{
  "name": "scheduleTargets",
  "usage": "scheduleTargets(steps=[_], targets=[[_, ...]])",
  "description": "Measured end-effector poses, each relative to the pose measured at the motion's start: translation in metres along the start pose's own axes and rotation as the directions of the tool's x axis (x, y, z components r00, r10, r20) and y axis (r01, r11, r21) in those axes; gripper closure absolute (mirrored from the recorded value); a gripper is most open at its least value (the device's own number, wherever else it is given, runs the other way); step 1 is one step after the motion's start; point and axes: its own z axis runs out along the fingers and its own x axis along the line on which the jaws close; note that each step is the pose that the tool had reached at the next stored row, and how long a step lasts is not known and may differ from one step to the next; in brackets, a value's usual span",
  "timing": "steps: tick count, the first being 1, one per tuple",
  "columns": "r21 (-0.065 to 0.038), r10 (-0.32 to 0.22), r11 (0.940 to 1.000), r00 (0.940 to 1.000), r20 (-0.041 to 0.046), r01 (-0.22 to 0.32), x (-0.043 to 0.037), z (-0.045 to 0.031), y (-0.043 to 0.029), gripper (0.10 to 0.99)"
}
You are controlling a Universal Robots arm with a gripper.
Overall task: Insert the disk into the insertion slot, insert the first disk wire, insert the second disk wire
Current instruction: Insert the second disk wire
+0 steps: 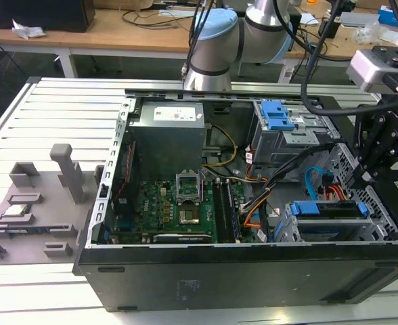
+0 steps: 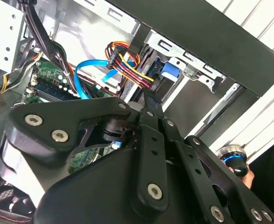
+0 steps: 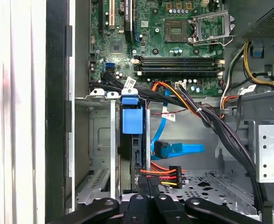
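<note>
Hovering low inside the computer case, gripper (image 3: 147,183) clenched, fingers pressed together, nothing seen between them. First disk wire (image 3: 164,172) plug just beside the fingertips. Disk (image 3: 131,117) sits in insertion slot (image 3: 102,140), straight ahead of the tips. Second disk wire (image 3: 183,149) near, past that plug.

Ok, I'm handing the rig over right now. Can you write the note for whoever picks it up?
Gripper: down inside the case at the end of the disk, tip right by the plug end of the first disk wire; its grip can't be made out.
Disk: already in the insertion slot.
First disk wire: at the disk's end; can't tell if it is seated.
Second disk wire: lying loose beside the disk, plug free.
Left: second wire not plugged in; first unconfirmed.
</note>
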Motion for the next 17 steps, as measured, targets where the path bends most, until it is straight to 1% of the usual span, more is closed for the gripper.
scheduleTargets(steps=[1, 2, 4, 5, 6, 7, 9, 11, 13, 17], targets=[[0.0, 0.0, 1.0, 1.0, 0.0, 0.0, 0.0, -0.0003, 0.0, 0.851], [0.0, 0.0, 1.0, 1.0, 0.0, 0.0, 0.0, -0.0004, 0.0, 0.784], [0.0, 0.0, 1.0, 1.0, -0.0004, 0.0, -0.0012, -0.0007, 0.0001, 0.784], [0.0, 0.0, 1.0, 1.0, -0.0003, 0.0, -0.0031, -0.0005, 0.0003, 0.784], [0.0, 0.0, 1.0, 1.0, -0.0001, 0.0, -0.0073, -0.0003, 0.0009, 0.784], [0.0, 0.0, 1.0, 1.0, -0.0001, 0.0, -0.013, -0.0003, 0.0039, 0.784], [0.0, 0.0, 1.0, 1.0, 0.0, 0.0, -0.0173, -0.0001, 0.0103, 0.784], [0.0, 0.0, 1.0, 1.0, 0.0001, 0.0, -0.0182, -0.0034, 0.012, 0.784], [0.001, 0.0, 1.0, 1.0, 0.0001, 0.0, -0.0183, -0.0037, 0.0152, 0.784], [0.001, 0.0, 1.0, 1.0, 0.0, 0.0, -0.018, -0.0027, 0.0287, 0.784]])
